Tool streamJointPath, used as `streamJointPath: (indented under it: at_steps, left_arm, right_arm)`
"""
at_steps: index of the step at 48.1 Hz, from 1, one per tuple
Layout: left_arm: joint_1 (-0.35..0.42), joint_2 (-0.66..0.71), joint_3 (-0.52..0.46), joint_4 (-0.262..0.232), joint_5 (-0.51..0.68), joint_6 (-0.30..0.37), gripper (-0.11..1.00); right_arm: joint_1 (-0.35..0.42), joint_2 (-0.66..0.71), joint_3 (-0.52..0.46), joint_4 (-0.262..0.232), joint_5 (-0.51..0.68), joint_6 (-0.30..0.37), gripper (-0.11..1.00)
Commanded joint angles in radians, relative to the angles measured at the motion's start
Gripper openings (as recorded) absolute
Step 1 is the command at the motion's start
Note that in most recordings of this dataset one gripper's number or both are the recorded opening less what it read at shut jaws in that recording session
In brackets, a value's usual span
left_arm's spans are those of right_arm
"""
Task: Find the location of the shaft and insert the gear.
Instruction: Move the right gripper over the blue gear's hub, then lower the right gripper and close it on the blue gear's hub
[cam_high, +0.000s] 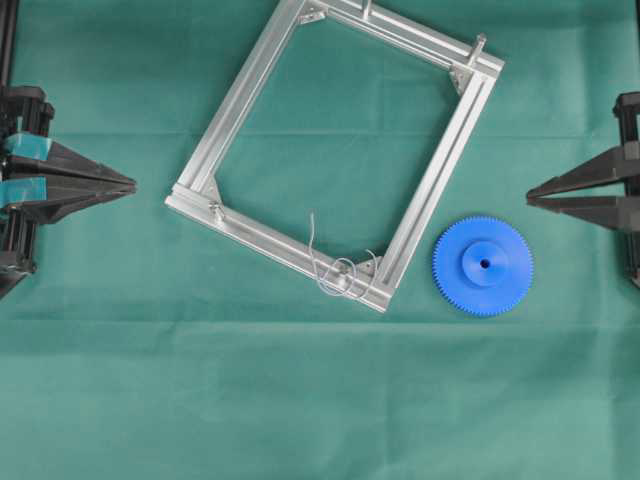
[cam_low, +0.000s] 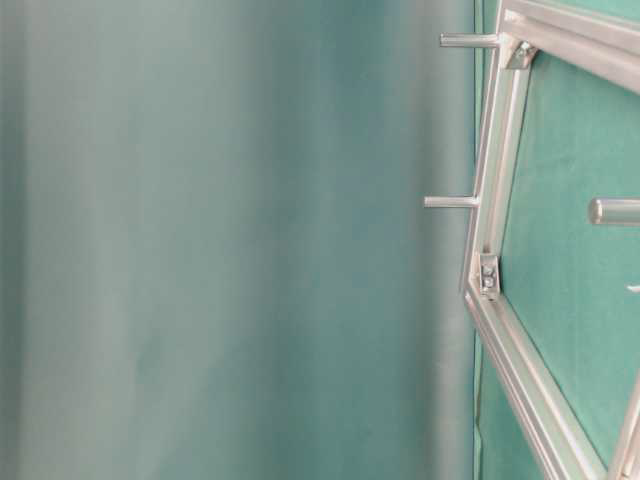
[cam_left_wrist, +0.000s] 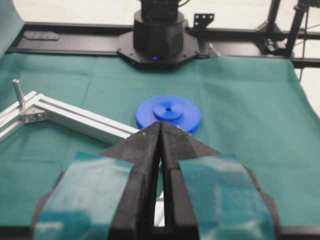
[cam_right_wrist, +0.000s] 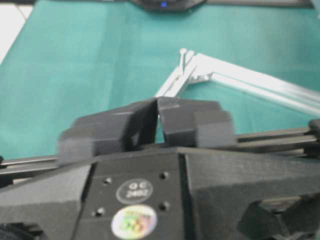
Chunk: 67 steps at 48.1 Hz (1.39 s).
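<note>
Green cloth covers the table, creased in faint bands. On it we see the shaft (cam_high: 342, 268), a thin silver pin on a ring base with curled wires, at the near-right corner of a square aluminium frame (cam_high: 245, 95). Just right of that corner lies the gear (cam_high: 483, 266), bright blue plastic, fine-toothed, with a raised hub. We see the left gripper (cam_high: 132, 184) with jaws closed, teal tape on its fingers, at the left edge. The right gripper (cam_high: 530, 194), near the right edge, has its jaws nearly together, holding nothing; its round label reads "QC".
</note>
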Motion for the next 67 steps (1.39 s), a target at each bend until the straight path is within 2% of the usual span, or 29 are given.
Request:
streamJointPath:
  at_steps: [1,9,13,31,56,67]
  left_arm:
    - [0.0,0.006,-0.021,-0.002,-0.002,0.002,0.01]
    - [0.0,0.005,-0.023,0.0,0.0,0.003,0.01]
    - [0.0,0.005,-0.023,0.0,-0.002,0.005,0.01]
    - [0.0,0.006,-0.023,0.0,0.0,0.005,0.01]
    - [0.0,0.006,-0.023,0.0,0.0,0.005,0.01]
    - [0.002,0.006,-0.021,-0.002,0.0,0.006,0.01]
  right_arm:
    - [0.005,0.008,-0.035,0.002,0.025,0.005,0.32]
    - [0.005,0.008,-0.048,0.002,0.067,0.005,0.81]
    - [0.005,0.009,-0.055,0.002,0.084,0.005,0.92]
    - [0.006,0.04,-0.1,0.017,0.232,0.008,0.92]
    - [0.018,0.241,-0.239,0.026,0.584,0.101,0.92]
    - [0.025,0.295,-0.244,0.025,0.617,0.123,0.92]
